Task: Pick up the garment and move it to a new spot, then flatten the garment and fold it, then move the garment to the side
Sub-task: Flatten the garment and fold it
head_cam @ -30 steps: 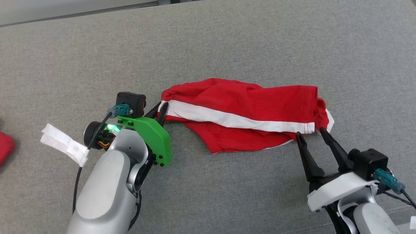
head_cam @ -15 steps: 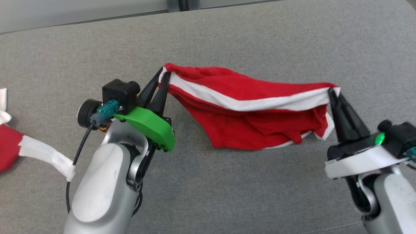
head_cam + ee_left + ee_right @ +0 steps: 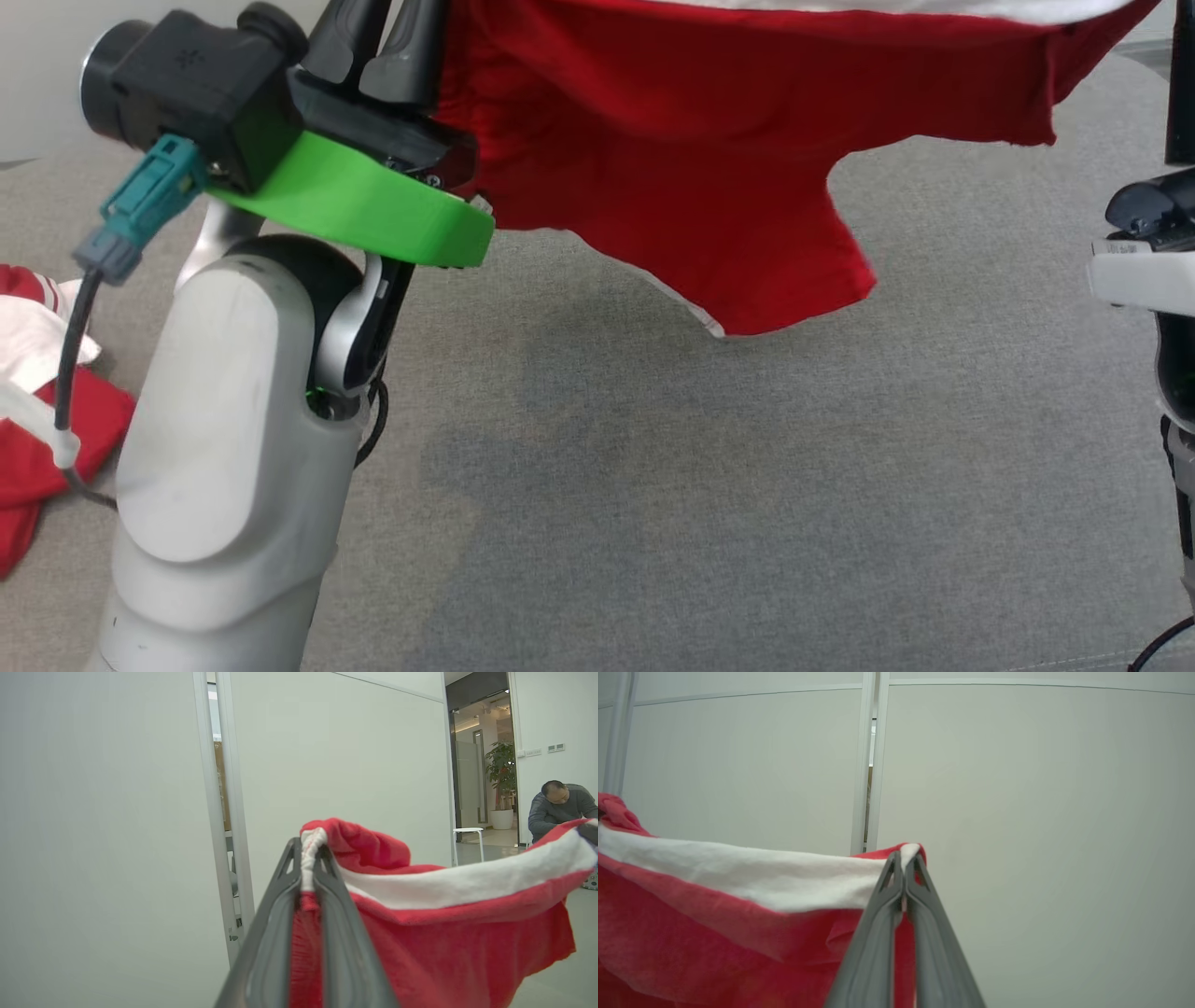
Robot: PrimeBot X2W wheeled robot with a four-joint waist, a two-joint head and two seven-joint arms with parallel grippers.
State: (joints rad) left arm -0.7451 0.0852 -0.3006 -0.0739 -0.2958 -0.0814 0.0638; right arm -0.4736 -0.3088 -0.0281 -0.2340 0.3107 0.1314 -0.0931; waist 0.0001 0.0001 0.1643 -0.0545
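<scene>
The garment (image 3: pixel 728 140) is red with a white band (image 3: pixel 467 877) along its top edge. It hangs in the air above the grey cushioned surface (image 3: pixel 700 495), stretched between both grippers. My left gripper (image 3: pixel 310 858) is shut on the band's left corner, and its dark fingers (image 3: pixel 411 47) rise past the top edge of the head view. My right gripper (image 3: pixel 904 863) is shut on the band's other corner, with the cloth falling away to its left. The white base of the right gripper shows at the head view's right edge. The garment's lower tip (image 3: pixel 747 317) dangles free.
Another red and white cloth (image 3: pixel 37 439) lies on the surface at the far left, beside my left arm. In the left wrist view a person (image 3: pixel 558 807) sits at the far right, near a white stool (image 3: pixel 467 833) and a potted plant (image 3: pixel 500 770). Pale wall panels stand behind.
My right gripper has closed on the garment's right corner. Both arms have lifted the garment off the surface and stretched it between them. The head camera has shifted.
</scene>
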